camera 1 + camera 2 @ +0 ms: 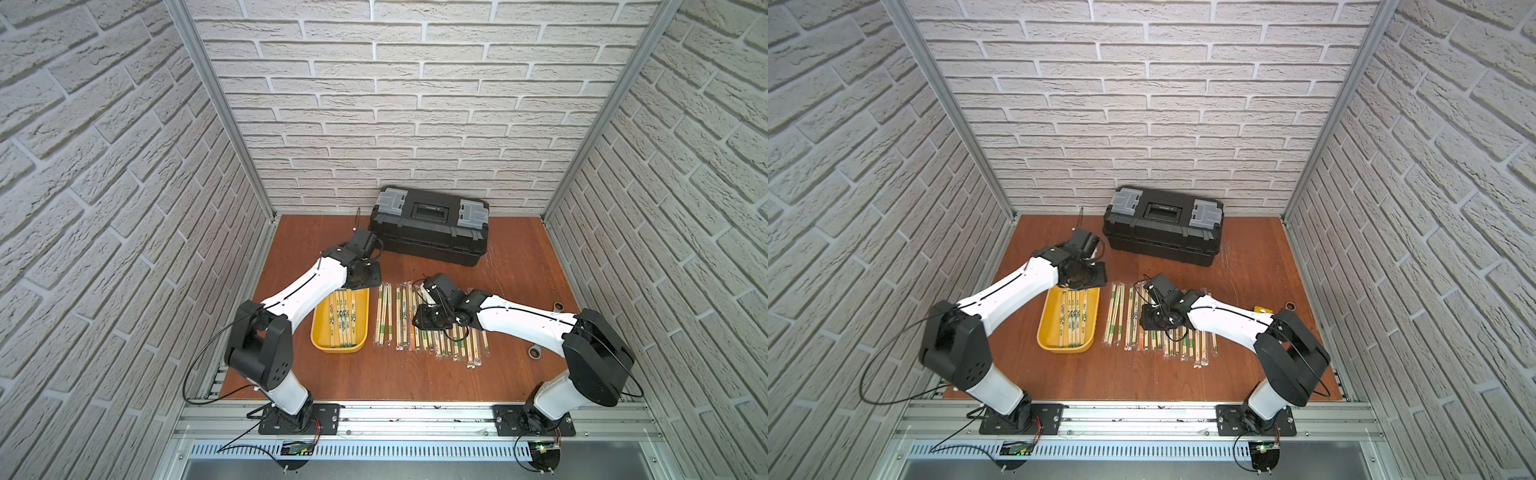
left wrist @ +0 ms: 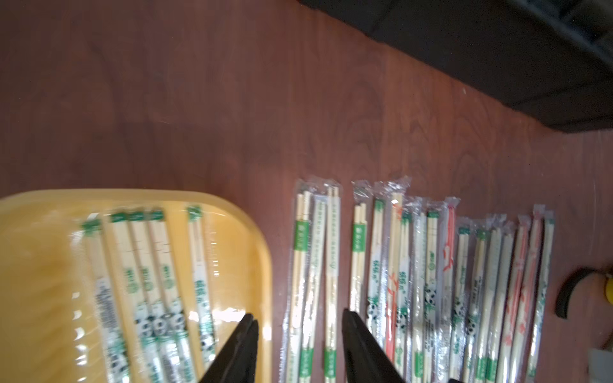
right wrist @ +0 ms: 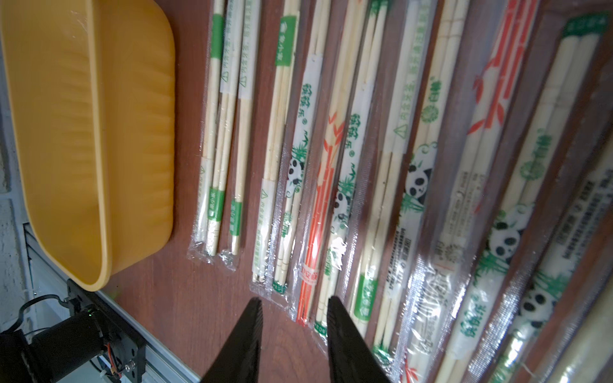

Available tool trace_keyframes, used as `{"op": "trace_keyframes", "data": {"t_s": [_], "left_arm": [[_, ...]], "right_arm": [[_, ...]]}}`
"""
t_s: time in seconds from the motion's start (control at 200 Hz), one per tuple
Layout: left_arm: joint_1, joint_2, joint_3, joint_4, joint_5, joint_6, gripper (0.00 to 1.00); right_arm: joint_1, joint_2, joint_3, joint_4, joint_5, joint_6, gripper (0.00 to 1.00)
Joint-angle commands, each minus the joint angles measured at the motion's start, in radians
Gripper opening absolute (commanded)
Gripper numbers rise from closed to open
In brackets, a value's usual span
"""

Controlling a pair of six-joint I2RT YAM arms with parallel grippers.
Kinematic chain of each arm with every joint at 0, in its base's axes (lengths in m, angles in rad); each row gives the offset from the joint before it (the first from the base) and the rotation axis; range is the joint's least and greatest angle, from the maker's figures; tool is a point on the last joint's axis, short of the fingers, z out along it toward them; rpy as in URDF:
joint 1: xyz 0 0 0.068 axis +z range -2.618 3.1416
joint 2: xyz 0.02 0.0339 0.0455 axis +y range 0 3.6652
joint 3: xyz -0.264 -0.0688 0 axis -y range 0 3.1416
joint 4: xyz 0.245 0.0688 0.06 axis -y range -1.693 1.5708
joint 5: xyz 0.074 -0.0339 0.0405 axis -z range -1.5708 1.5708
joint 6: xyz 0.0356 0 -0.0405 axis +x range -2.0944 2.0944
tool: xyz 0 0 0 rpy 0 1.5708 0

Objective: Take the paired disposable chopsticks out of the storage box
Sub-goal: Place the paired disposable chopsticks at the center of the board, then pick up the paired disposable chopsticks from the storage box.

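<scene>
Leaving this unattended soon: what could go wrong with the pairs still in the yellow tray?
The chopstick pairs in the storage box lie close together in slick sleeves; the left gripper may pinch two or slip. Its fingers seem to straddle the box's rim; descending could knock it. The right gripper hovering over the table row could scatter it.

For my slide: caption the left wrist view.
Open left gripper over sleeved chopsticks laid beside the yellow storage box.
</scene>
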Motion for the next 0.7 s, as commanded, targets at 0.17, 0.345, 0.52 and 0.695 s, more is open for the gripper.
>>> {"op": "trace_keyframes", "data": {"t_s": [0.17,0.345,0.52,0.695], "left_arm": [[0.094,0.012,-0.168,-0.003,-0.011,0.047,0.38],[0.087,0.068,-0.190,0.051,0.006,0.043,0.35],[0.073,0.125,-0.167,0.059,0.006,0.047,0.34],[0.062,0.178,-0.142,0.056,-0.009,0.051,0.34]], "right_arm": [[0.013,0.025,0.029,0.017,-0.009,0.005,0.35],[0.017,0.024,0.020,0.014,-0.008,0.004,0.35],[0.017,0.015,0.012,0.014,-0.002,0.003,0.35],[0.017,0.013,0.005,0.018,0.002,0.003,0.35]]}}
